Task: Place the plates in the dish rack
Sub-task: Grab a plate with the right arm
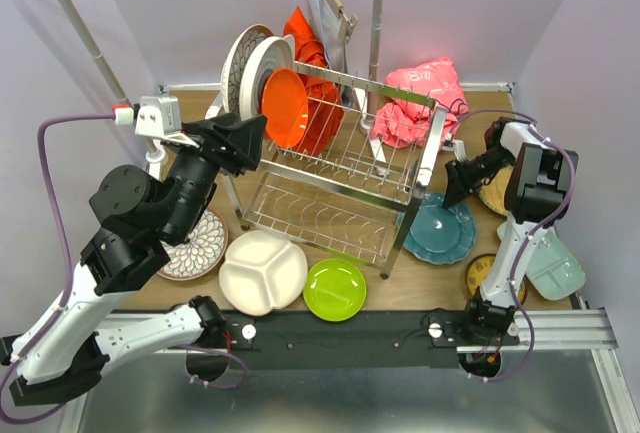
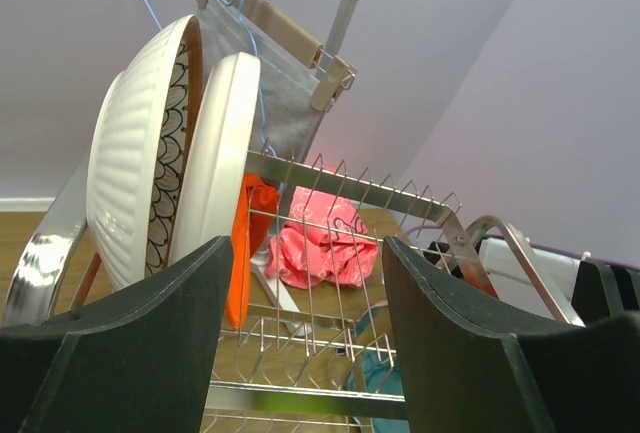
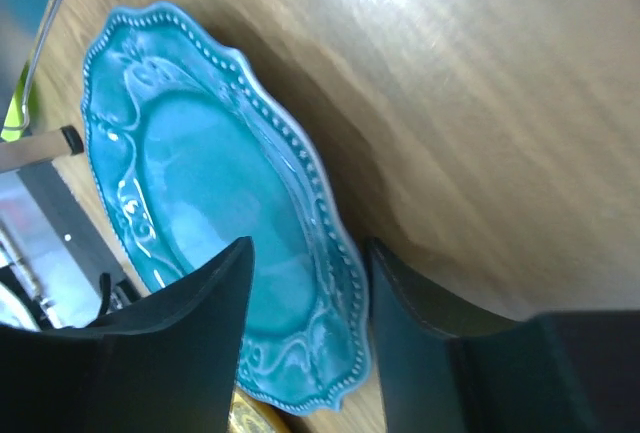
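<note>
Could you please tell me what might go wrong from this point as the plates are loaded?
1. The right hand straddles only the scalloped rim of the flat-lying teal plate; such a thin edge grip might slip or let it tilt when lifted.
2. The left hand, open and empty, sits close to the upright white plate in the dish rack; a nudge could topple it.

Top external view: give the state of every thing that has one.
dish rack, upright, partly loaded
orange plate, on edge in rack
teal plate, flat on table
white divided plate, flat on table
lime green plate, flat on table
left gripper, open, empty
right gripper, open, straddling teal plate's rim
</note>
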Tool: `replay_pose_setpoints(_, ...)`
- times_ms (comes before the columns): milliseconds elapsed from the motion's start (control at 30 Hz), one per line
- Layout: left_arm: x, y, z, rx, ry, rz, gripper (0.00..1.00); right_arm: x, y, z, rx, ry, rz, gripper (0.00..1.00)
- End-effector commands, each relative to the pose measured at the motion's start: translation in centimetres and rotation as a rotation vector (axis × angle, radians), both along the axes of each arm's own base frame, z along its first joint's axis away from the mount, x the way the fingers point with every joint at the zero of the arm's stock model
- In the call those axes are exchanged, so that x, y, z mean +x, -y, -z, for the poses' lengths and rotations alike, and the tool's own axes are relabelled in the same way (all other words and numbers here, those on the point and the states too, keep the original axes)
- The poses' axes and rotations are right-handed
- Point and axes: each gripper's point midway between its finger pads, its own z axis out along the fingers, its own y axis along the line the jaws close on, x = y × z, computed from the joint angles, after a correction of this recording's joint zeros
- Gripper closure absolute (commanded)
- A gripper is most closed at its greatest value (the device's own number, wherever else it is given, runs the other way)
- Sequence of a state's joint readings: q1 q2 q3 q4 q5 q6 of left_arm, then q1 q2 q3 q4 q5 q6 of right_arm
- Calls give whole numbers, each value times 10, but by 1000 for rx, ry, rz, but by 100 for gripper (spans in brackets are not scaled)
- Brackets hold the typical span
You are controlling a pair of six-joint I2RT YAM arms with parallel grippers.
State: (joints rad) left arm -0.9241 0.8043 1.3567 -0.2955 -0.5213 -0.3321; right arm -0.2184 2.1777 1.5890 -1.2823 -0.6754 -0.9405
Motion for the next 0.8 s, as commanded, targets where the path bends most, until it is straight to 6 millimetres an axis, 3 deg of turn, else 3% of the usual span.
replay_pose_setpoints(0,3,-6,-16,-4,35,-37,29,-26,-2,15,24,-101,-30,46)
replay_pose_setpoints(333,1,-7,-24,-18,46,-31,29,-6,4,19,-12,-58,4,71)
replay_pose_setpoints(500,-2,-12,-24,-32,42,-35,29,2,4,13,-8,-17,11,99)
replay_pose_setpoints(667,-4,-17,-25,-33,41,-41,29,14,6,-9,-5,65,22,99)
replay_pose_setpoints(767,-7,-22,-32,-41,60,-48,29,30,14,-34,-6,141,69,99)
